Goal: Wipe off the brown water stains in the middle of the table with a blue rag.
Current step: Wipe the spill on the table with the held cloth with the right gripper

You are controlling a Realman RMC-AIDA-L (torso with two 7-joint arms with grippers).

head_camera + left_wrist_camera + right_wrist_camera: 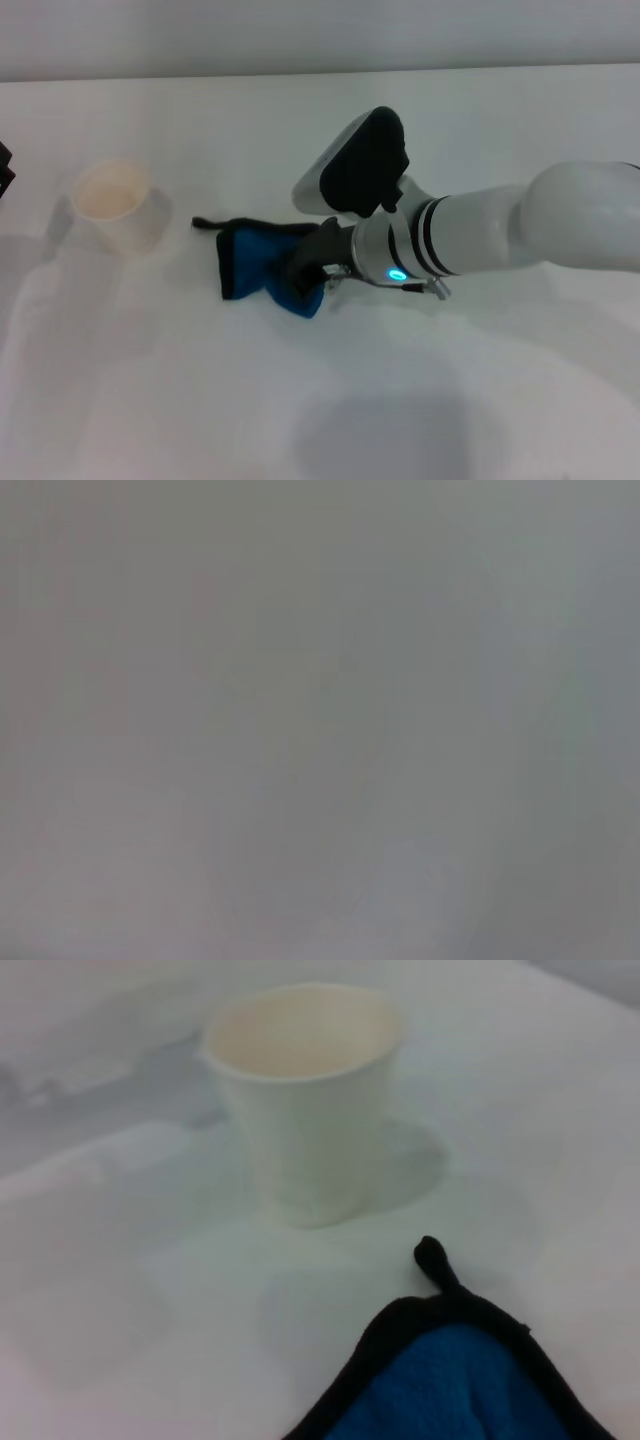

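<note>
The blue rag point(255, 262), with black edging and a black loop point(205, 223), lies bunched on the white table point(480, 380) near its middle. My right gripper point(305, 272) reaches in from the right and is shut on the rag's right part, pressing it against the tabletop. In the right wrist view the rag's corner point(470, 1380) and its loop point(432, 1256) lie just short of the cup. No brown water stain shows in any view. My left gripper is out of view; the left wrist view shows only plain grey.
A cream paper cup point(112, 205) stands upright and empty at the left of the table, a short way left of the rag; it also shows in the right wrist view point(305, 1110). A dark sliver point(4, 170) sits at the left edge.
</note>
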